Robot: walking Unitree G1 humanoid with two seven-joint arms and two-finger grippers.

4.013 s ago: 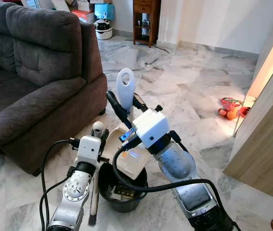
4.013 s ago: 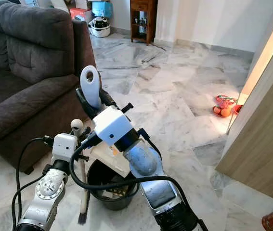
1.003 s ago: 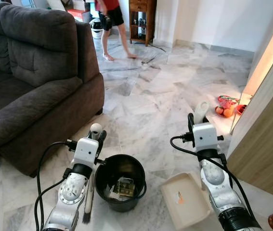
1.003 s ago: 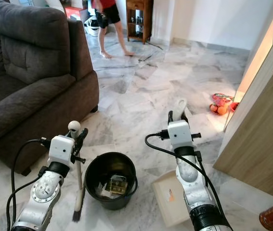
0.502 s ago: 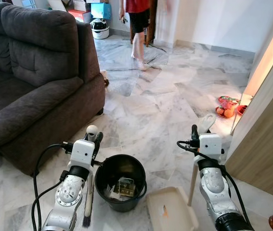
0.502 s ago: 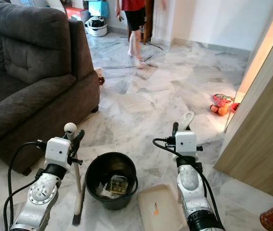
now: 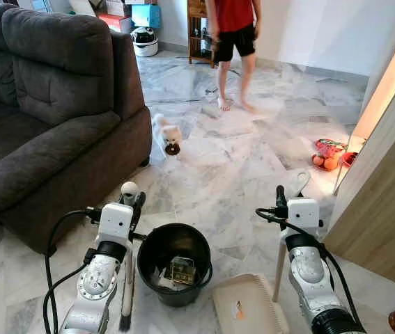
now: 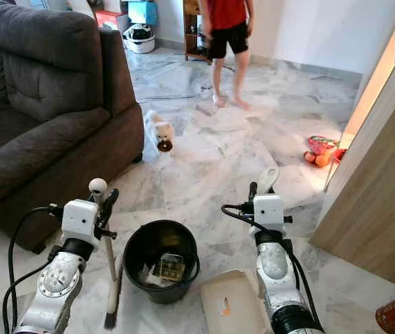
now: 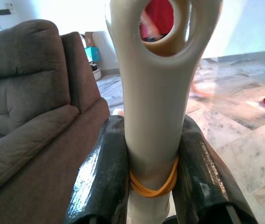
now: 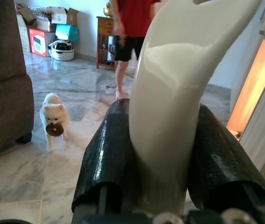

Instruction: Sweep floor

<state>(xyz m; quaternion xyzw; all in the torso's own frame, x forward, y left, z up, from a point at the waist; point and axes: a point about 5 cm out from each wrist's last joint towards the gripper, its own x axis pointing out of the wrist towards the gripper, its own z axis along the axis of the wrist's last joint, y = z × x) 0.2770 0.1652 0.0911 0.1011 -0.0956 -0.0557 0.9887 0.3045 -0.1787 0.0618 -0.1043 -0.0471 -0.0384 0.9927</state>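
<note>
A dog has arrived by the sofa; each end effector still clamps: broom, dustpan.

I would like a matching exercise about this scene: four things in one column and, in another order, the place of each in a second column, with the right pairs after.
Things:
1. small brush
2. dustpan
3. black bucket
4. small white dog

Places:
a. on the floor between the two arms
b. near the corner of the dark sofa
c. handle held by the left gripper
d. on the floor, its long handle held by the right gripper

Pairs: 1-c, 2-d, 3-a, 4-b
</note>
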